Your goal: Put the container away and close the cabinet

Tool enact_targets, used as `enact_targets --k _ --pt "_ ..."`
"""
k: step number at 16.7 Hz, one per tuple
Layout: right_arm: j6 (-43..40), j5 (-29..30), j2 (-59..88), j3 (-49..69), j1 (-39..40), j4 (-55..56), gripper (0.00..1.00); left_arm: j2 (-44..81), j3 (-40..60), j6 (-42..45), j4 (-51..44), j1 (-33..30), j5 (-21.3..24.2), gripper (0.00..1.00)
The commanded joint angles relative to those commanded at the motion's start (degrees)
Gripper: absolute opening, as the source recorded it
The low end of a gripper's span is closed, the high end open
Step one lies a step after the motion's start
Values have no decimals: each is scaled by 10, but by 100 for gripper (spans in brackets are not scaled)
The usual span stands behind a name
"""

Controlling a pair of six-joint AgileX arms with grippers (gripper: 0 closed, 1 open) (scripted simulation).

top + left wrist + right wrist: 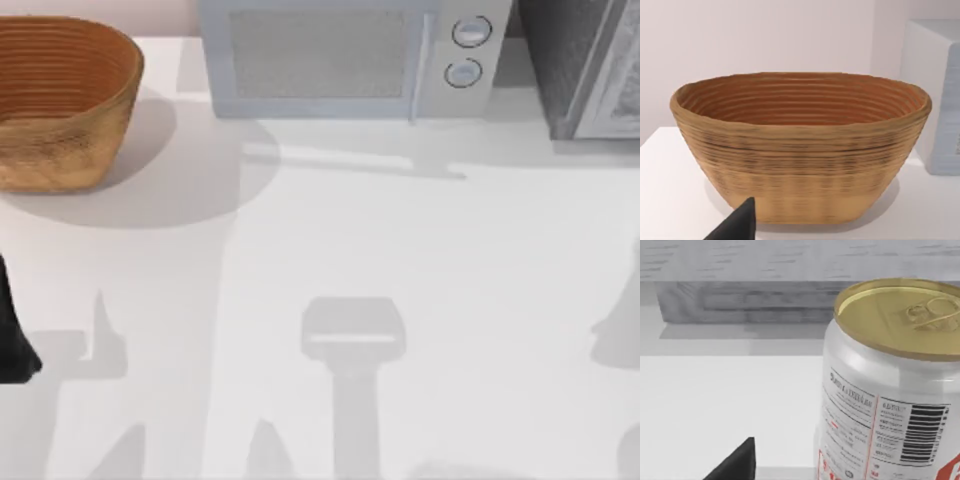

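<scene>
The container is a silver can (pixel 890 405) with a gold lid and a barcode label. It stands upright on the white table, very close in the right wrist view. Behind it is the grey cabinet (pixel 765 300), with a darker recess across its front. In the top view the cabinet (pixel 585 70) stands at the back right corner. A black part of my right gripper (pixel 737 462) shows beside the can, and whether it touches the can I cannot tell. My left arm (pixel 12 340) sits at the table's left edge, facing the basket.
A woven brown basket (pixel 60 100) stands at the back left, seen large in the left wrist view as the basket (pixel 800 145). A pale microwave (pixel 350 55) sits at the back middle. Arm shadows fall across the white table (pixel 320 260).
</scene>
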Motion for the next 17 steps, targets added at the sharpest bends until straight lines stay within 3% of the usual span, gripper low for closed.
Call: enact_targets --k 6,10,17 --pt "6 31 31 106 31 -72 100 0 0 0 0 0 0 100" --pt "7 33 33 112 34 -77 100 0 0 0 0 0 0 100" --pt "7 33 33 112 34 -77 47 0 0 0 0 0 0 100"
